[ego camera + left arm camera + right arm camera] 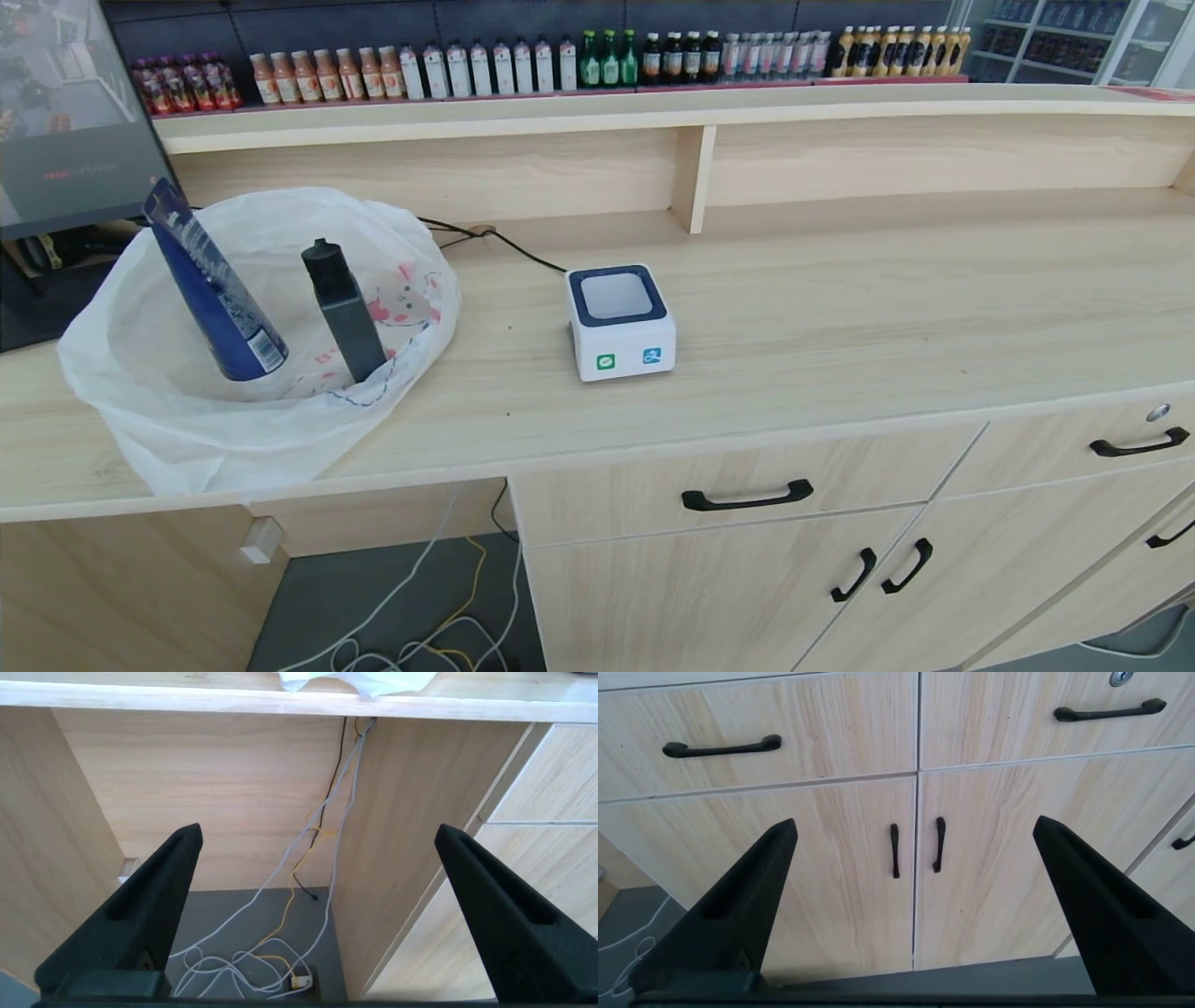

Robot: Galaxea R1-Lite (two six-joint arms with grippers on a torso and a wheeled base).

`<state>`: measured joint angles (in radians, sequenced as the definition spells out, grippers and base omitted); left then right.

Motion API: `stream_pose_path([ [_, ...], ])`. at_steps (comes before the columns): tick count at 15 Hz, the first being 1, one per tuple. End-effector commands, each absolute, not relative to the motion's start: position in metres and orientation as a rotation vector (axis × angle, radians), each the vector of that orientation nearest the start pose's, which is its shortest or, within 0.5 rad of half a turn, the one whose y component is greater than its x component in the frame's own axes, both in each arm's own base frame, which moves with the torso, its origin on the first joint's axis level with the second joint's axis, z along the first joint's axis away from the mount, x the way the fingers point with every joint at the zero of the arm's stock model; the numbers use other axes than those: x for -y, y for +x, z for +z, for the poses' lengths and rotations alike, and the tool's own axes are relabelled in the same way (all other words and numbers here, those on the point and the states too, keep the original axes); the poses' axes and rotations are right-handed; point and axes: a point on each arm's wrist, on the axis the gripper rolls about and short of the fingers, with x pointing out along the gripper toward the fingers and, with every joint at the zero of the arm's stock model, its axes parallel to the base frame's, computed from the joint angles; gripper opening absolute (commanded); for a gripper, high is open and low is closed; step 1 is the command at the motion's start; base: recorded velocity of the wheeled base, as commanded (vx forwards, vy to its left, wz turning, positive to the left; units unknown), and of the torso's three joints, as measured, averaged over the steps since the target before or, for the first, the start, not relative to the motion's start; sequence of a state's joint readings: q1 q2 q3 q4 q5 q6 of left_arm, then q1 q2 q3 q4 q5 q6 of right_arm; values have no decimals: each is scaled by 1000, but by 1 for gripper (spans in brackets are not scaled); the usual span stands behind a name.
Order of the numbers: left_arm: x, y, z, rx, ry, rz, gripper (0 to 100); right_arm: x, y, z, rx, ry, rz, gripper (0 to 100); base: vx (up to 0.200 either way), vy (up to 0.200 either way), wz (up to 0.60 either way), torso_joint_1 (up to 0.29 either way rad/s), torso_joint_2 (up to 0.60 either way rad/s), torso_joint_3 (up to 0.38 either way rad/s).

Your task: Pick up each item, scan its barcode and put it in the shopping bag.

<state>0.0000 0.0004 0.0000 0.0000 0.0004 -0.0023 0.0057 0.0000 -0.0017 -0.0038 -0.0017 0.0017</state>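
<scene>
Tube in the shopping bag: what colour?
The tube is dark blue with pale print; head view shows it best.

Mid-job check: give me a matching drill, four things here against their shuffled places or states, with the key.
1 dark blue squeeze tube
2 black plastic bottle
3 white cube scanner
4 left gripper

A on bare wooden counter
B open, holding nothing
C leaning in white plastic shopping bag, crimped end up
D nearly upright in the bag

Pairs: 1-C, 2-D, 3-A, 4-B
</scene>
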Motion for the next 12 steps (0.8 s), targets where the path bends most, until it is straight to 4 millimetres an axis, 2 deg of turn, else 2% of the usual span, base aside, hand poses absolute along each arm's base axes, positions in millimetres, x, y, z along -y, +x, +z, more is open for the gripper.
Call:
stream_pose_path([
  [1, 0, -23, 75, 0, -3, 2, 100, 0, -23, 76, 5, 2, 5, 100, 0, 0, 0, 0, 0, 0],
  [6, 0, -23, 75, 0, -3, 0, 100, 0, -23, 76, 5, 0, 5, 100, 0, 0, 0, 0, 0, 0],
  [9, 0, -23, 75, 0, 2, 0, 100, 0, -23, 76, 5, 2, 5, 100, 0, -200, 0, 4, -1, 4],
  [12, 0, -23, 75, 0, -2, 0, 100, 0, -23, 76, 5, 2, 5, 100, 0, 0, 0, 0, 0, 0],
])
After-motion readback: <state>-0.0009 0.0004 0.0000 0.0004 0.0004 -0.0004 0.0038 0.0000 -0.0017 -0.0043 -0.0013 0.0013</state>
